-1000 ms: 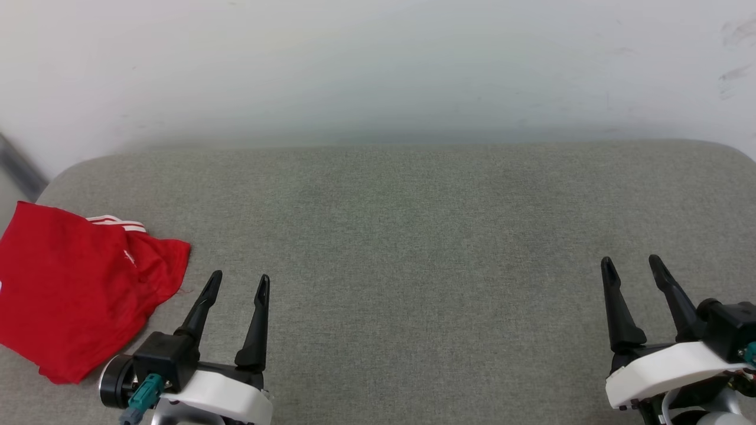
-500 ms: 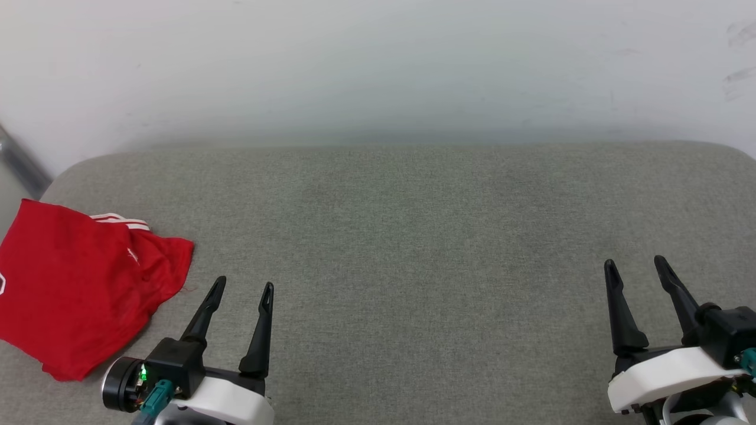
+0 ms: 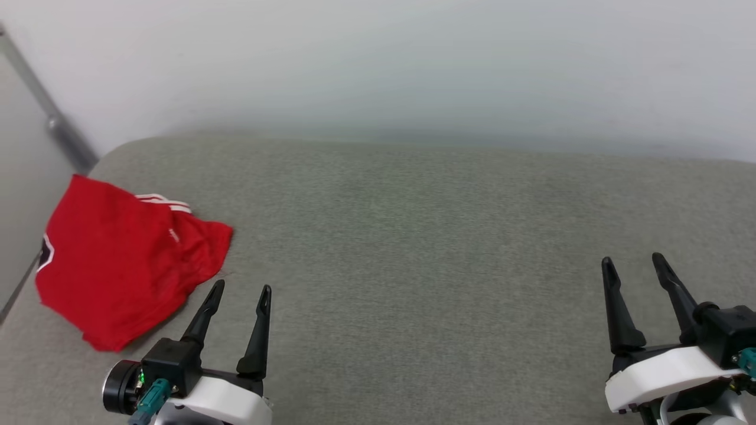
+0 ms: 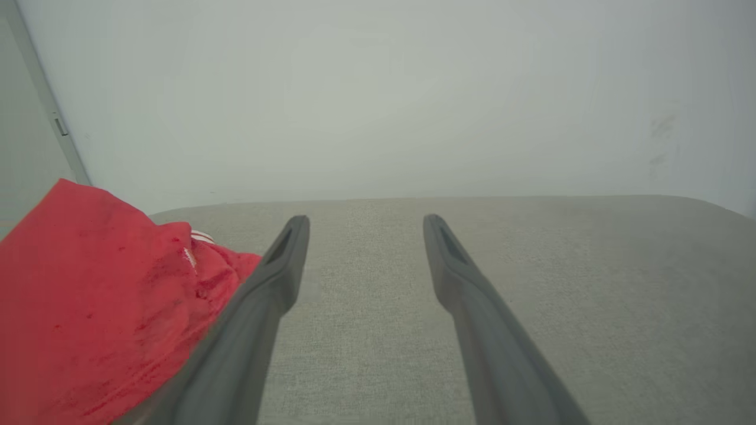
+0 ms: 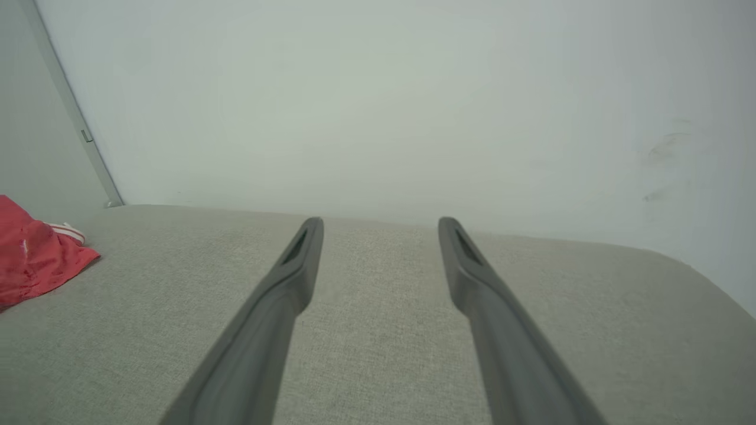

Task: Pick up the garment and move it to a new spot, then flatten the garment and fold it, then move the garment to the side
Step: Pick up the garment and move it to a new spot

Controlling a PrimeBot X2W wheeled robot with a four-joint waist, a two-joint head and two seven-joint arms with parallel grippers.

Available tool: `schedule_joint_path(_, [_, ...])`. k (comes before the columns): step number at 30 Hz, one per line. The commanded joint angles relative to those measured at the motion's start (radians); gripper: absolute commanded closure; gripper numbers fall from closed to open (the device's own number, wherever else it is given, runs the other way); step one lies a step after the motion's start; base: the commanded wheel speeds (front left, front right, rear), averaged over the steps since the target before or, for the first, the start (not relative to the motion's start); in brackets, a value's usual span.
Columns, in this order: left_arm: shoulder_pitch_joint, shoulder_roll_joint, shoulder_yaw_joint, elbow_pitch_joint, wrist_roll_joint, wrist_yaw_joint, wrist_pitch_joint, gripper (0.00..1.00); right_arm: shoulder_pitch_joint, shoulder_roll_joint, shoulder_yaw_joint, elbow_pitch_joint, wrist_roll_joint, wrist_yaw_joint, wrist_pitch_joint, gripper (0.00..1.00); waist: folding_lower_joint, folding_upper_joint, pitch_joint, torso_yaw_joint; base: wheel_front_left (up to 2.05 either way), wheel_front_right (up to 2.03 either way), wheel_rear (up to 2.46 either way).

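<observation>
The garment (image 3: 124, 260), red with a strip of red-and-white striped trim, lies bunched at the far left of the grey cushioned surface (image 3: 413, 236). It also shows as the garment (image 4: 88, 307) at the left of the left wrist view and the garment (image 5: 32, 260) at the left edge of the right wrist view. My left gripper (image 3: 242, 289) stands open just right of the garment's near corner, apart from it. At the lower right my right gripper (image 3: 631, 261) is open too, with nothing between its fingers.
A pale wall (image 3: 378, 65) rises right behind the surface. A grey metal strip (image 3: 53, 124) runs down the wall at the left corner. The surface's left edge drops off beside the garment.
The head view has swung left, so the garment sits further into the picture and the metal strip shows more. Both grippers stay open and hardly move.
</observation>
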Motion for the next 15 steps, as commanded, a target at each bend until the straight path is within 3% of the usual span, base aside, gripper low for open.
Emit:
schedule_joint_path(1, [-0.007,-0.002,0.004,0.005,-0.004,-0.001,-0.003,0.00,0.007,0.001,0.005,-0.008,-0.005,0.000,0.003,0.00,0.0000,0.0000,-0.003,0.040,0.00,0.00,0.00])
schedule_joint_path(15, [0.006,0.006,0.062,0.017,-0.009,0.010,-0.003,0.00,0.006,0.001,0.055,-0.028,-0.017,0.000,0.026,0.00,0.0000,0.0000,-0.010,0.333,0.00,0.00,0.00])
